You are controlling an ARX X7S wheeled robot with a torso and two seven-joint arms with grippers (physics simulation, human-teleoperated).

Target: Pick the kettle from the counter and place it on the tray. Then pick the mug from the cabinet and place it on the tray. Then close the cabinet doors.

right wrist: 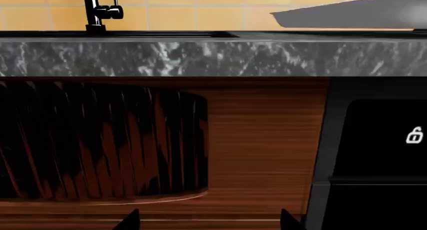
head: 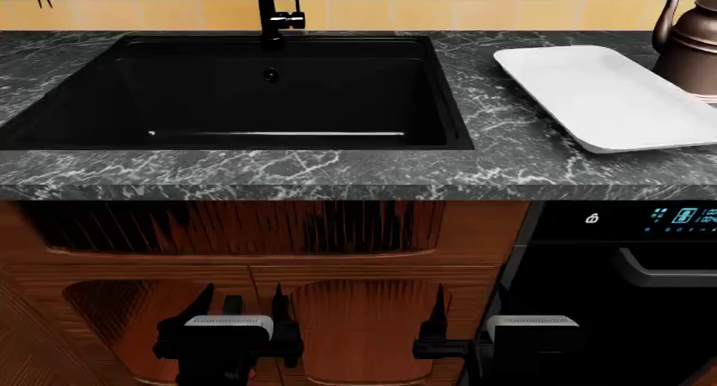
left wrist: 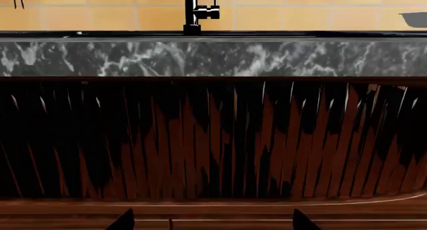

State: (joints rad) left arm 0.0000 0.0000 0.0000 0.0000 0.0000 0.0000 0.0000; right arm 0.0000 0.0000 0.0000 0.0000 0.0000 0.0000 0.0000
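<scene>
The bronze kettle (head: 689,38) stands on the black marble counter (head: 493,159) at the far right, just behind the white tray (head: 605,88). The tray lies flat to the right of the sink, and its edge (right wrist: 360,12) also shows in the right wrist view. Both grippers hang low in front of the wooden cabinet fronts (head: 370,319), below counter height. My left gripper (head: 241,310) is open with nothing between its fingers, as its wrist view confirms (left wrist: 212,221). My right gripper (head: 468,309) is open too (right wrist: 209,221). The mug is out of view.
A black sink basin (head: 269,92) with a black faucet (head: 274,17) fills the middle of the counter. A black appliance with a lit display (head: 627,260) sits under the counter at the right. Tan tiles back the wall.
</scene>
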